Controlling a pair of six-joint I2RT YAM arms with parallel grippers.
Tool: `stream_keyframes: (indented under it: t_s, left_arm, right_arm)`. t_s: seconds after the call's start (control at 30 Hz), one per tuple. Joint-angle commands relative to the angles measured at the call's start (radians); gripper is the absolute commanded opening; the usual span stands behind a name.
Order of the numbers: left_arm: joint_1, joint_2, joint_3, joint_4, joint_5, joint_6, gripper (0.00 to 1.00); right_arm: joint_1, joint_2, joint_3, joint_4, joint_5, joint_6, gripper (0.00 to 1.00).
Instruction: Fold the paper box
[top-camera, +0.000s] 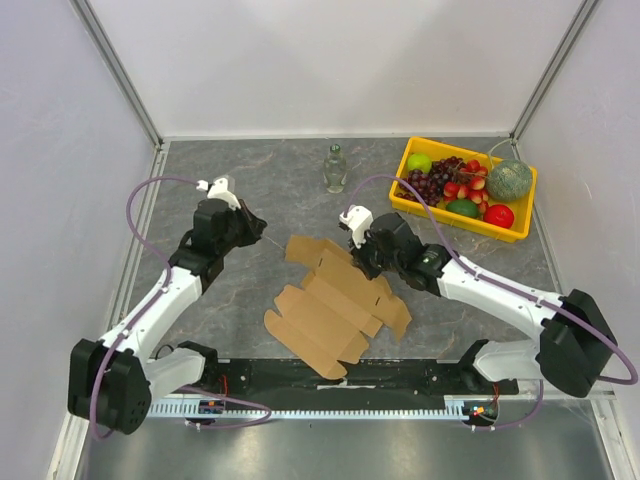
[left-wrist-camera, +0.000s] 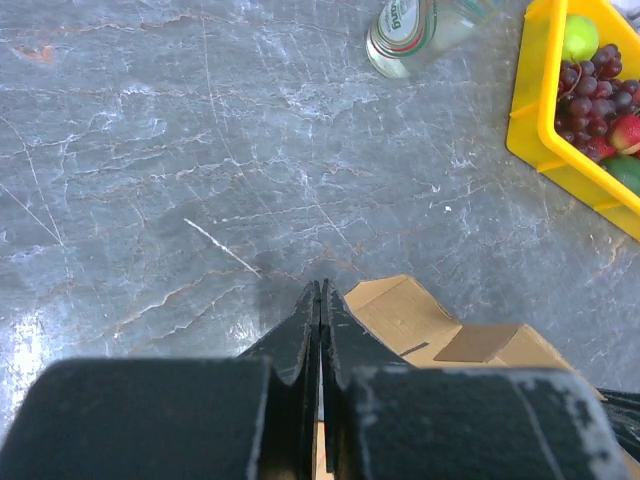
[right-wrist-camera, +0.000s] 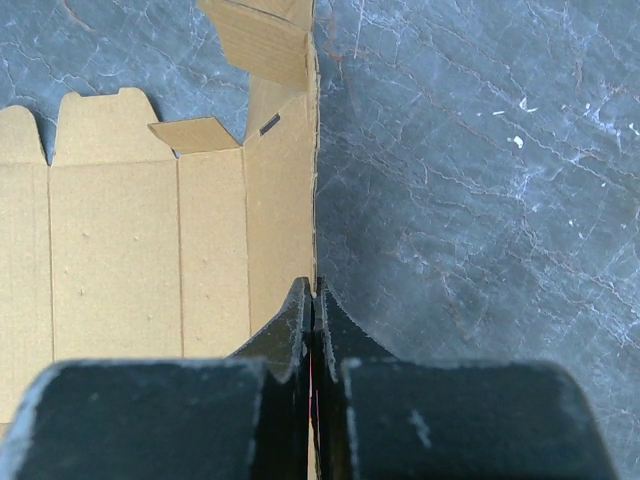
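box: I see the paper box (top-camera: 335, 305) as an unfolded brown sheet, its far-right panel bent up, at mid-table toward the near edge, between the two arms.
flaps: the far-end flaps (right-wrist-camera: 262, 45) look slightly lifted in the right wrist view.
right gripper (right-wrist-camera: 313, 290): fingers pressed together right at the sheet's far-right edge. I cannot tell whether the cardboard is caught between them.
left gripper (left-wrist-camera: 320, 292): fingers pressed together with nothing between them, over bare table (left-wrist-camera: 200, 150) just beside the sheet's far-left corner.
bottle: a clear glass bottle (top-camera: 335, 168) stands upright at the far side, well apart from the box.
tray: a yellow tray (top-camera: 515, 228) of fruit (top-camera: 455, 185) sits at far right.
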Motion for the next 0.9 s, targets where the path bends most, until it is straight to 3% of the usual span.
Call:
stream_keyframes:
  t_s: [0.0,0.37,0.53,0.7,0.87]
  left_arm:
    - [0.058,0.047,0.081,0.037,0.094,0.028,0.02]
    - [0.133,0.250,0.110,0.152,0.232,0.009,0.02]
    - [0.132,0.343,0.115,0.201,0.358,0.015,0.04]
    - [0.133,0.351,0.063,0.281,0.398,0.003,0.35]
    - [0.133,0.362,0.021,0.376,0.510,-0.017,0.44]
  right_arm:
    - [0.005,0.022,0.069,-0.042,0.003,-0.018,0.00]
    - [0.014,-0.064,0.015,0.026,0.046,-0.079,0.00]
    - [0.031,-0.154,-0.077,0.116,0.026,-0.243,0.00]
    - [0.033,-0.164,-0.040,0.051,0.032,-0.296,0.00]
    - [0.033,-0.156,-0.011,0.006,-0.006,-0.329,0.00]
